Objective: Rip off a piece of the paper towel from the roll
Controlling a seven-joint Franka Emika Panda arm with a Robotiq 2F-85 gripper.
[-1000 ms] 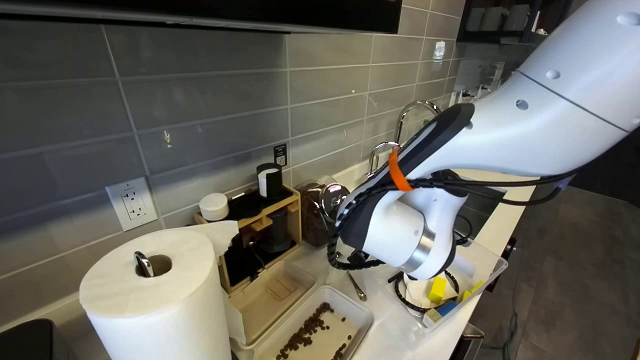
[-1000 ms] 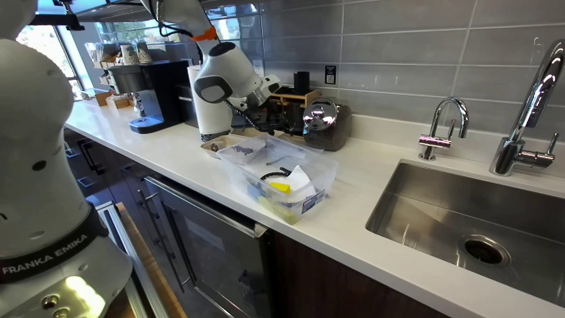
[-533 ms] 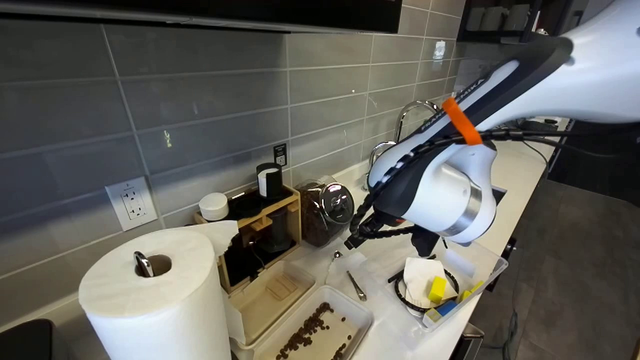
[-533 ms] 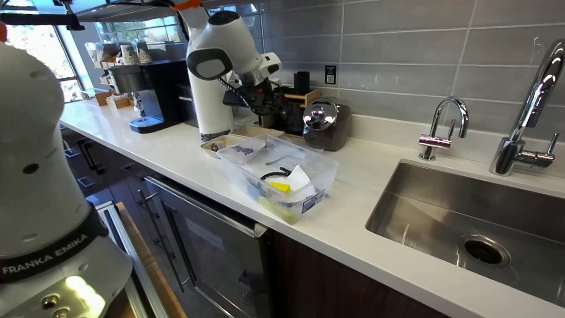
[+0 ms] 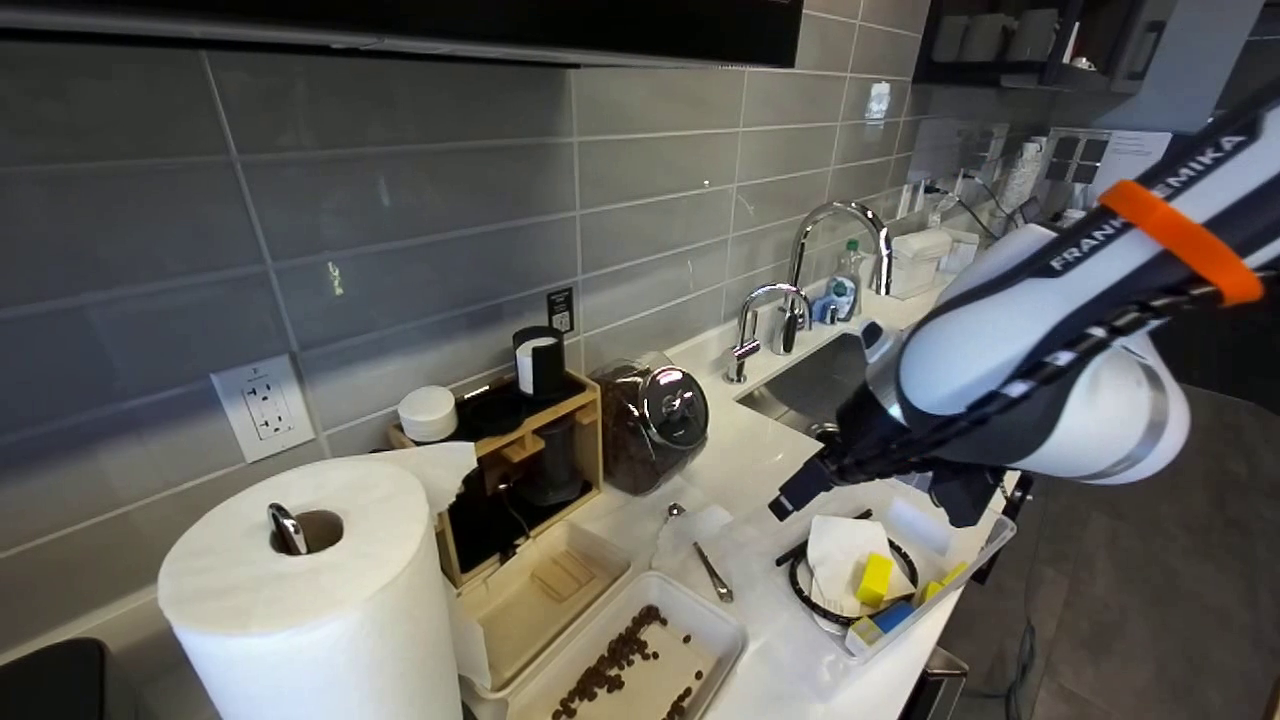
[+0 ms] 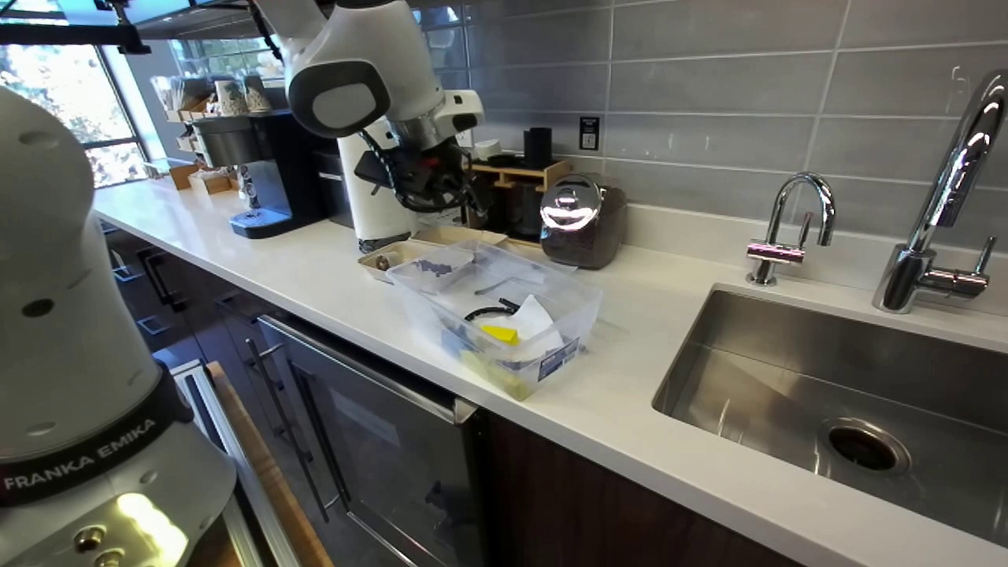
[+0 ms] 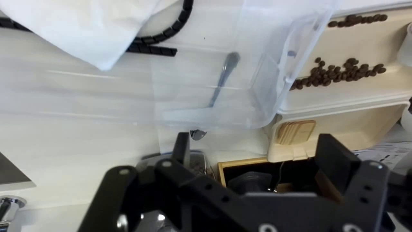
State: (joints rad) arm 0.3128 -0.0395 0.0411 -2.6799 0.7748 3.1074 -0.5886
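Roll (image 5: 318, 610) upright, well apart from spread jaws

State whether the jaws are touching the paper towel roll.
Apart. An exterior view shows a plain gap: a tray of brown beans appears between the paper towel roll and the jaws, open in the wrist view.

Counter (image 6: 630, 354) white, glossy, seen in both exterior views. Steel sink (image 6: 756, 386) let into it; short tap (image 6: 776, 252) and tall tap (image 6: 902, 279) stand along the sink's back edge. Coffee machine (image 6: 287, 169) farther down, well apart from the sink. Between these: paper roll (image 5: 320, 650) upright, dark at the foot; bean tray (image 5: 712, 612) and beige tray (image 5: 525, 625) side by side; clear bin (image 6: 425, 311) near the front edge, just beside the trays; wooden organiser (image 5: 523, 446) towards the back, lidded jar (image 6: 587, 240) just beside it.
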